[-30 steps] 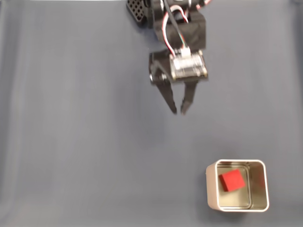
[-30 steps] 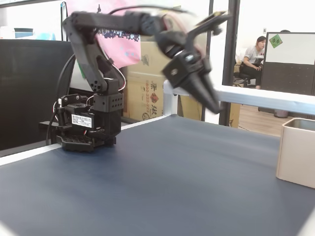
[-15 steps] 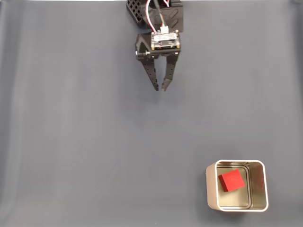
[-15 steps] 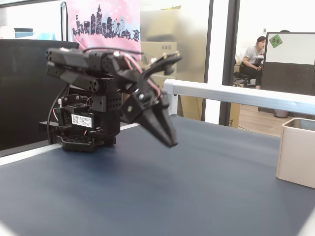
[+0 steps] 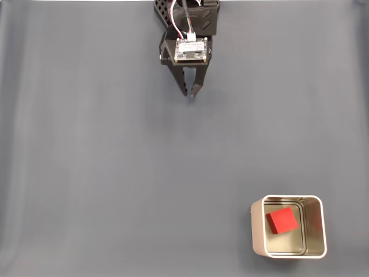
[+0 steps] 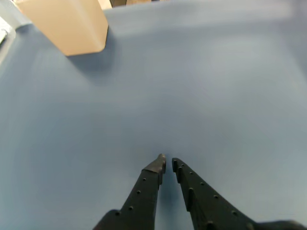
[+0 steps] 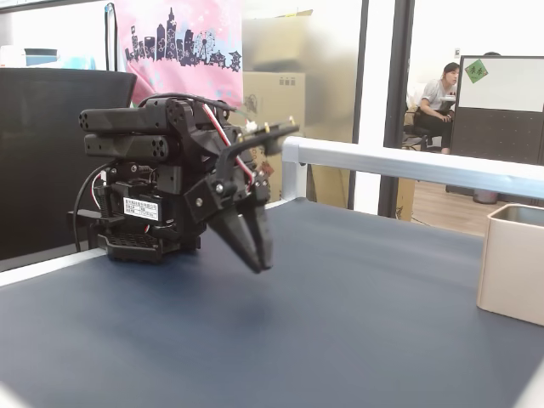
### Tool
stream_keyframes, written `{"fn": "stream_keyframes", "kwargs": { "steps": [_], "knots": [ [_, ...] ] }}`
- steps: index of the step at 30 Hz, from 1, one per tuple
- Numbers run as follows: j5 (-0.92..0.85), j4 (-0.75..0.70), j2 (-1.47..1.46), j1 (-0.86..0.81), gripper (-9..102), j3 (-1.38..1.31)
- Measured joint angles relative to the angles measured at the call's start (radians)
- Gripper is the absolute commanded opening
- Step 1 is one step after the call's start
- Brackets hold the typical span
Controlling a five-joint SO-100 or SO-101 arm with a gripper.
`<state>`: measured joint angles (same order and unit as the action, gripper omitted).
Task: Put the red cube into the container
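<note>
The red cube point(image 5: 282, 220) lies inside the container point(image 5: 316, 242), a square cream-rimmed tin at the lower right of a fixed view from above. The container's outer wall also shows at the right edge point(image 7: 510, 263) of a fixed side view and at the top left point(image 6: 72, 24) of the wrist view. My black gripper point(image 5: 189, 92) hangs near the arm's base at the top centre, far from the tin. Its fingers are nearly together with nothing between them; the gripper point(image 6: 167, 162) points down at bare table, and from the side the gripper point(image 7: 262, 263) hovers just above the surface.
The dark blue-grey table point(image 5: 115, 173) stretches wide between arm and tin. The arm's base point(image 7: 144, 229) stands at the table's back left in the side view. A metal rail point(image 7: 408, 166) runs along the far edge. A person point(image 7: 438, 93) sits far behind.
The arm has folded back toward its base and dropped lower. The gripper has drawn away from the container and its fingers have stayed closed together. The cube stays in the tin.
</note>
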<state>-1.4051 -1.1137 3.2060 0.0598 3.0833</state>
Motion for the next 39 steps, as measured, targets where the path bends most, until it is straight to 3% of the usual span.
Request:
{"fn": "stream_keyframes", "kwargs": {
  "steps": [10,39],
  "knots": [
    [-0.026,-0.19,0.028,0.003,0,0.0],
    [-0.063,-0.209,0.032,0.002,1,0.0]
  ]
}}
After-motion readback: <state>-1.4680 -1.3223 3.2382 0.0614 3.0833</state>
